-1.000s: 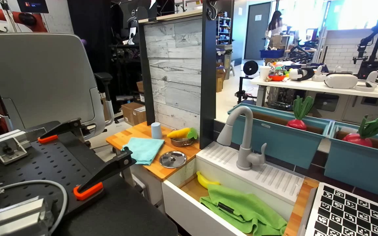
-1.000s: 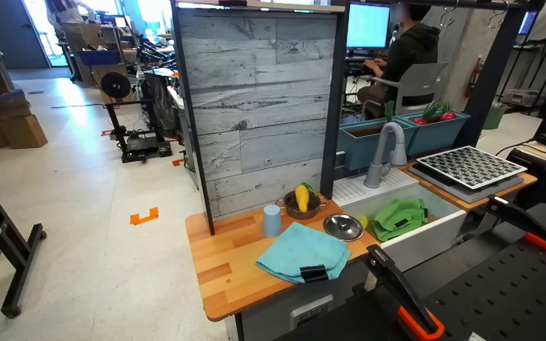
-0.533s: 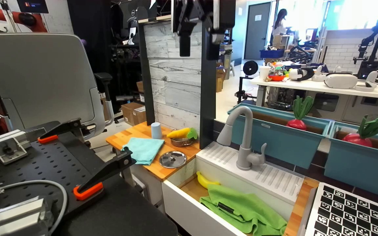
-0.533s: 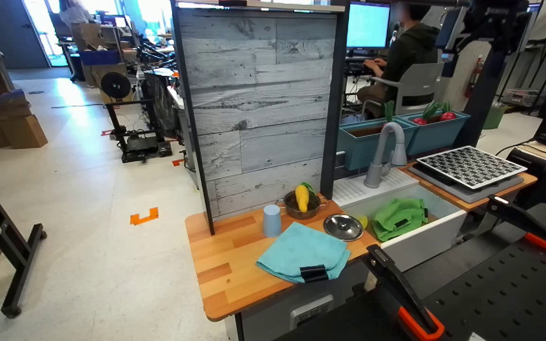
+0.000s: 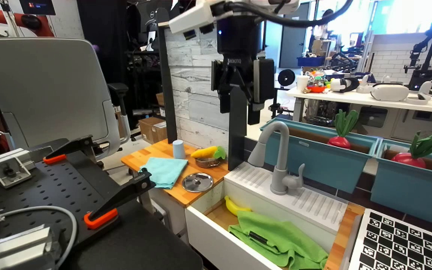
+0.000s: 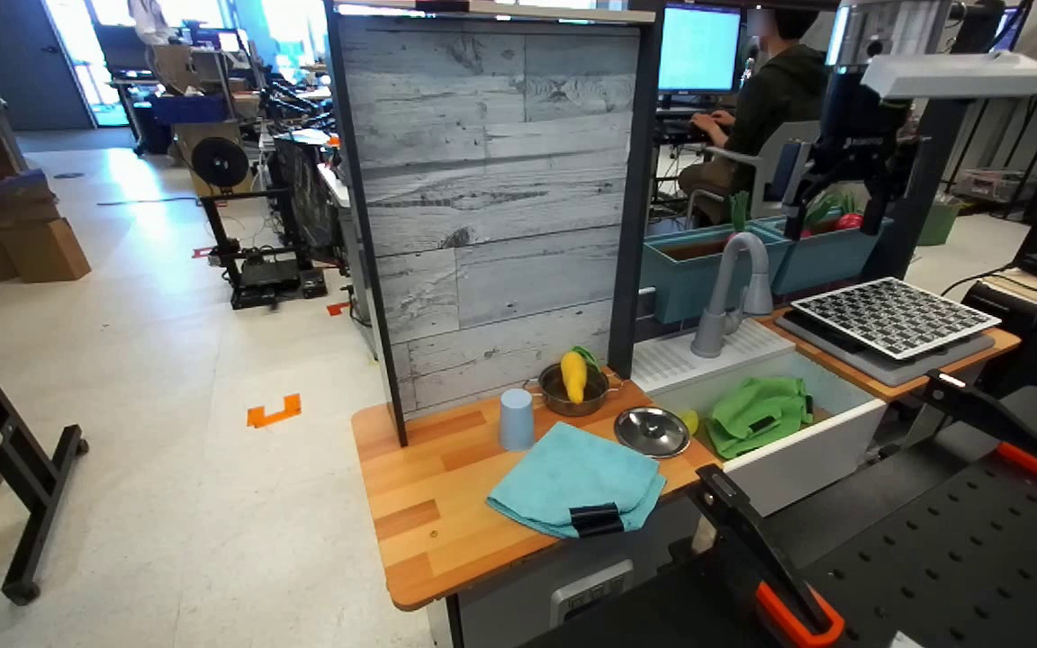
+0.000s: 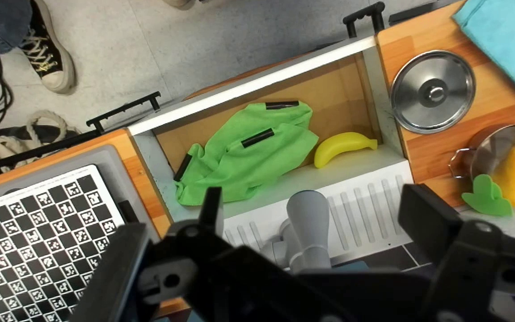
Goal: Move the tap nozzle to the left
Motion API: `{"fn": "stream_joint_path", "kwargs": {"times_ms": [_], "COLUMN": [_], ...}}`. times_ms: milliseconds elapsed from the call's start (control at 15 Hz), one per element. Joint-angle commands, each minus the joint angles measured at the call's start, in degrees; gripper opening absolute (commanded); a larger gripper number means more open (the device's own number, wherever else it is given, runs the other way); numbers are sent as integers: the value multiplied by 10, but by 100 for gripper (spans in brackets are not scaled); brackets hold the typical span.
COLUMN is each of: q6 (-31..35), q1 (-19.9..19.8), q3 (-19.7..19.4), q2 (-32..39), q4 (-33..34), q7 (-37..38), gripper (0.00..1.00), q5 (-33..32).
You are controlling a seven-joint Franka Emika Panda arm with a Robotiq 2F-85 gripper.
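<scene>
The tap nozzle (image 5: 282, 148) is a grey gooseneck spout standing upright on the white sink ledge (image 5: 319, 210). It also shows in an exterior view (image 6: 724, 292) and from above in the wrist view (image 7: 307, 219), where its lower part is hidden behind my gripper. My gripper (image 5: 239, 110) points down and is open and empty. It hangs above the tap, apart from it, and also shows in an exterior view (image 6: 834, 220). In the wrist view the flared spout end lies between my two spread fingers (image 7: 427, 219), lower than they are.
The sink (image 5: 219, 240) below holds a green cloth (image 5: 276, 236) and a yellow banana (image 5: 236, 206). Blue planters (image 5: 317, 157) stand behind the tap. A dark post (image 5: 237, 135) and wood panel (image 6: 491, 180) rise beside it. A pot (image 6: 554, 396) and lid (image 6: 652, 432) sit on the counter.
My gripper was out of view a second ago, then came in at the top of both exterior views. It has since moved down towards the tap, staying open. The tap nozzle has not moved.
</scene>
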Motion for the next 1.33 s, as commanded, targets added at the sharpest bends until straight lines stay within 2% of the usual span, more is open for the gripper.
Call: {"fn": "stream_joint_path", "kwargs": {"times_ms": [0,533,600,667,1267], "q6": [-3,-24,-25,-25,-41], "q1": [-26,-44,-43,-42,-40], "q3": [24,41,41,41,47], "q2": [60,145,152,157,179], "q4": [63,160,167,172,202], "q7": [8,18,20,21,22], "gripper": [100,100,75,74,5], "q5": [13,11,9,9,8]}}
